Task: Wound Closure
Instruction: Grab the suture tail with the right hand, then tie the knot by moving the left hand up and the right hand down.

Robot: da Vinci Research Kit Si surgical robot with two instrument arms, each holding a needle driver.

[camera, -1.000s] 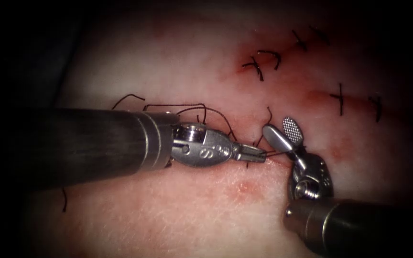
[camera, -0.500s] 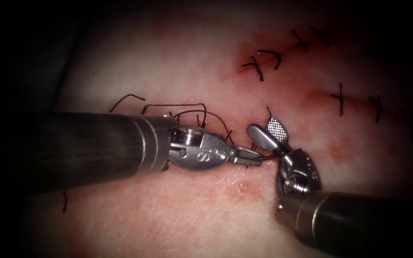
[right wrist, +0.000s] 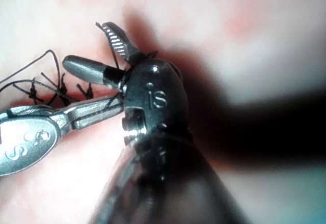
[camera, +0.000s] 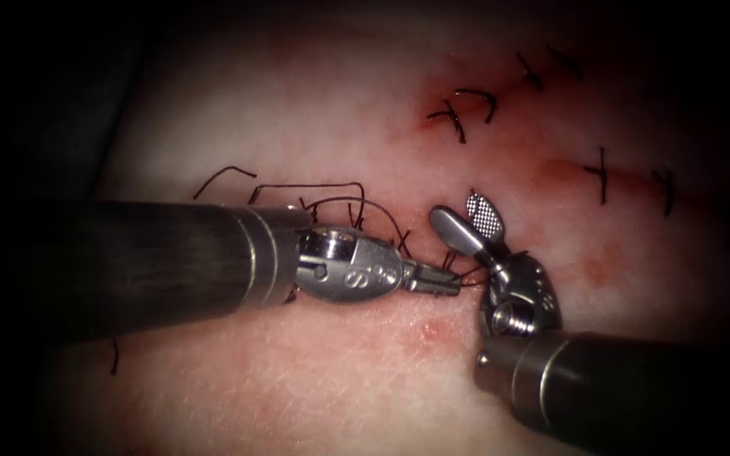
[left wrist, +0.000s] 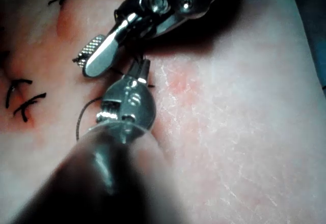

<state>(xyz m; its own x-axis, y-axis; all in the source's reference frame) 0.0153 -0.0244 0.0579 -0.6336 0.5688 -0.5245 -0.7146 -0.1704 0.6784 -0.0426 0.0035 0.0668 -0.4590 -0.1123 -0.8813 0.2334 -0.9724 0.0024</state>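
Meanwhile, your left tool point(camera: 445, 285) had its jaws pressed together on the thread point(camera: 331, 201) right at the cut in the tissue point(camera: 297, 110), beside the knot. Your right tool point(camera: 465, 222) stood just right of it with jaws spread wide, holding nothing. I could not make out the needle. Finished stitches point(camera: 465, 105) lay farther up the cut.

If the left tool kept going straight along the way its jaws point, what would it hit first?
Probably the right tool. The left tool, shut on thread, points right across the tissue, and the right tool's wrist sits just past its tip. Depth is unclear, so it might slip by.
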